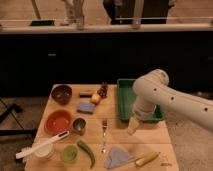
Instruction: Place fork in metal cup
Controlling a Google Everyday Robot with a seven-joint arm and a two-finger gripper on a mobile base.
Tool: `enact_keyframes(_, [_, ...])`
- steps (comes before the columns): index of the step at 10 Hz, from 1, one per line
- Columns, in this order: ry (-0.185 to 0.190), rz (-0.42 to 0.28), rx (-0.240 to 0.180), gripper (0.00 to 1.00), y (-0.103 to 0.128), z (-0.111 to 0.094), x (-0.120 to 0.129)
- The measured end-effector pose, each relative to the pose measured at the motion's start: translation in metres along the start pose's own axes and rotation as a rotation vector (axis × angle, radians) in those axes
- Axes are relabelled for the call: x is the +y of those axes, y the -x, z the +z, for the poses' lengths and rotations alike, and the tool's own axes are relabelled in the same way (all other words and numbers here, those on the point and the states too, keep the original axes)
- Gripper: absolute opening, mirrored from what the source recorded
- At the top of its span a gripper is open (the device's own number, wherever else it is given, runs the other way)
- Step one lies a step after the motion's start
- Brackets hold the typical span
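On the table (150, 142), the fork (104, 135) is found lying flat, just beside the metal cup (79, 126). The end effector (132, 127) is held nearby, its jaws open. A mid-handle grasp is advised.

**Dark counter behind a wooden table**

A pale ledge (100, 27) runs above dark panels (60, 60). The wooden table (150, 142) stands on greyish floor (35, 100) in warm light. The gripper (132, 128) hangs above the table's right part.
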Motion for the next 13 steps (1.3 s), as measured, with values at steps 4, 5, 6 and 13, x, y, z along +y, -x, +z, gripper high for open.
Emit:
enact_keyframes(4, [-0.011, 0.089, -0.065, 0.8, 0.014, 0.009, 0.033])
enact_keyframes(5, [-0.02, 0.09, -0.097, 0.8, 0.016, 0.012, 0.038])
enact_keyframes(6, [-0.021, 0.092, -0.129, 0.8, 0.018, 0.016, 0.046])
enact_keyframes(13, [-0.016, -0.005, -0.128, 0.8, 0.051, 0.054, 0.076])
